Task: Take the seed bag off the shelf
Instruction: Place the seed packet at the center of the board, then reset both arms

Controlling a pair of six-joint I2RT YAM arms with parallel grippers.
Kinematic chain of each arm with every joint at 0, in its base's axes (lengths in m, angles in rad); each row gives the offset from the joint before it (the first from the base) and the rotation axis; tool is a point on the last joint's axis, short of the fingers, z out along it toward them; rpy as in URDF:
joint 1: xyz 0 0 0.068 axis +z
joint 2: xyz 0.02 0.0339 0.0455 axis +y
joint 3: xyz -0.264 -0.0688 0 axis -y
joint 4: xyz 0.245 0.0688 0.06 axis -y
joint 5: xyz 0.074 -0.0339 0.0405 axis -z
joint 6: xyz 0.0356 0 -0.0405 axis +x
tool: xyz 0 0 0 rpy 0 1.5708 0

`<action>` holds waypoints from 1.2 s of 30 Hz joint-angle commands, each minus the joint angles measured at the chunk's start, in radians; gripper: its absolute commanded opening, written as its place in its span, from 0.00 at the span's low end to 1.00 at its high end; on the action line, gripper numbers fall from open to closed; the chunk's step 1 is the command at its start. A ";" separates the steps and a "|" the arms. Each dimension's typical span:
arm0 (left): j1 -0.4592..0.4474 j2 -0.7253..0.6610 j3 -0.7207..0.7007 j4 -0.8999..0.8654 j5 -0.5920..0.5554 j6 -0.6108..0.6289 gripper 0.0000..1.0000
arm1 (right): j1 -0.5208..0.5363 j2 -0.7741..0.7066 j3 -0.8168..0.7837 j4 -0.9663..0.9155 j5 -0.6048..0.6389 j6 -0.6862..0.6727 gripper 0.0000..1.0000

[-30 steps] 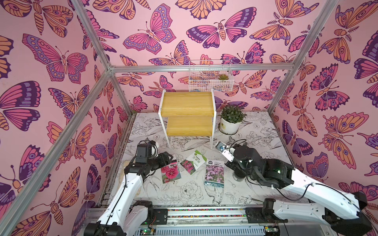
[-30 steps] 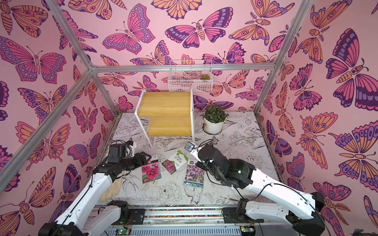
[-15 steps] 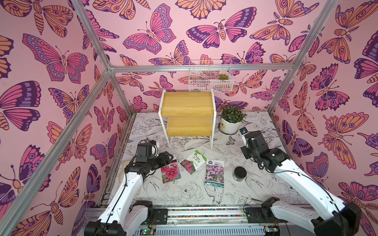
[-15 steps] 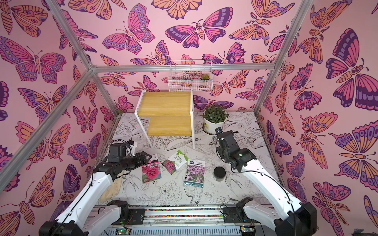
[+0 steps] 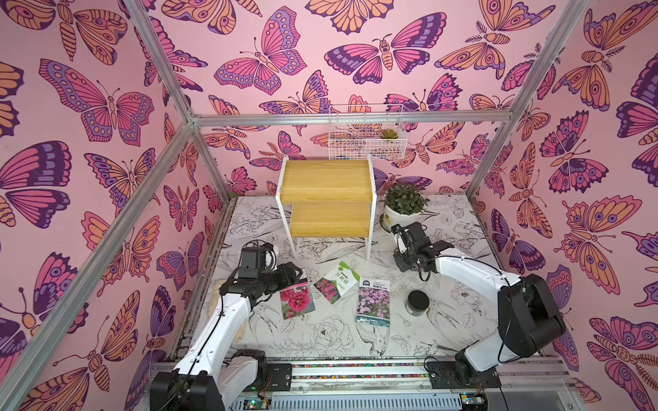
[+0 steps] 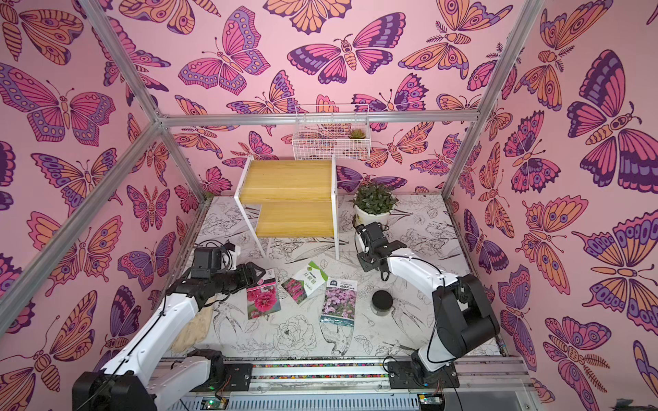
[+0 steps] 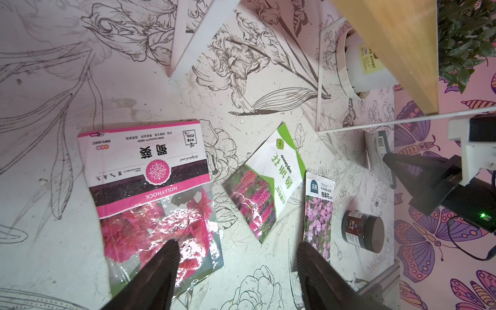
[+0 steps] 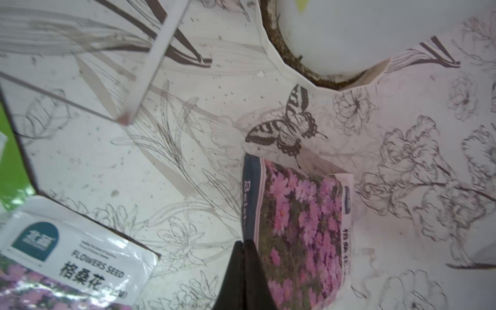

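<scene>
The shelf [image 5: 327,199] [image 6: 295,199] stands at the back with both yellow boards bare. My right gripper [image 5: 404,242] [image 8: 245,245] is shut on the edge of a small seed bag [image 8: 300,228] [image 5: 398,236] [image 7: 378,153] printed with pink flowers. It holds the bag low over the table, right of the shelf's front leg and in front of the plant pot. My left gripper [image 7: 237,245] [image 5: 295,275] hangs open over the table beside the hollyhock bag [image 7: 150,188], with nothing between its fingers.
Three seed bags lie flat mid-table: the hollyhock bag [image 5: 297,300], a green one [image 5: 336,286] and a purple-flower one [image 5: 374,300]. A black jar [image 5: 418,302] stands to their right. A potted plant [image 5: 406,206] sits beside the shelf, and a white wire basket [image 5: 366,138] hangs on the back wall.
The right arm has come down towards the table, its gripper still shut on the small bag near the shelf's leg. The left arm has not moved.
</scene>
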State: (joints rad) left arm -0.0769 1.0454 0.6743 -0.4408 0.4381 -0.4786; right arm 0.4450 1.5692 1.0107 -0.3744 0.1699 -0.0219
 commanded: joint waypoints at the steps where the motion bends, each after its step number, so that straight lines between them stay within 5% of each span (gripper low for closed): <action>1: 0.007 0.015 0.022 0.016 0.013 0.016 0.72 | -0.005 0.062 -0.013 0.102 -0.107 0.062 0.01; 6: 0.008 0.018 0.022 0.016 -0.001 0.021 0.72 | -0.003 0.113 0.034 0.067 -0.141 0.099 0.28; 9: 0.007 0.017 0.029 0.011 -0.015 0.021 0.72 | -0.003 0.086 0.006 0.070 -0.116 0.126 0.60; 11: 0.007 0.027 0.037 0.011 -0.019 0.022 0.73 | -0.003 0.049 -0.032 0.101 -0.132 0.128 0.71; 14: 0.008 0.060 0.057 0.011 -0.024 0.028 0.75 | -0.003 -0.042 -0.072 0.115 -0.170 0.137 0.99; 16: 0.008 0.078 0.082 0.012 -0.056 0.044 1.00 | -0.004 -0.133 -0.079 0.098 -0.187 0.136 0.99; 19: 0.017 0.083 0.117 0.052 -0.264 0.066 1.00 | -0.031 -0.293 -0.120 0.118 -0.151 0.084 0.99; 22: 0.060 0.108 0.122 0.160 -0.459 0.144 1.00 | -0.281 -0.359 -0.215 0.276 -0.420 0.120 0.99; 26: 0.128 0.198 0.037 0.439 -0.483 0.288 1.00 | -0.511 -0.239 -0.290 0.453 -0.476 0.181 0.99; 29: 0.165 0.309 -0.109 0.793 -0.459 0.317 1.00 | -0.514 -0.150 -0.383 0.711 -0.372 0.149 0.99; 33: 0.174 0.422 -0.227 1.120 -0.463 0.374 1.00 | -0.519 -0.072 -0.398 0.786 -0.301 0.110 0.99; 36: 0.156 0.428 -0.261 1.185 -0.399 0.421 1.00 | -0.513 -0.107 -0.563 1.075 -0.247 0.102 0.99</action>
State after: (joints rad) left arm 0.0898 1.4754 0.4435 0.4423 0.0078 -0.1364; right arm -0.0731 1.5043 0.5346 0.3691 -0.1379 0.1047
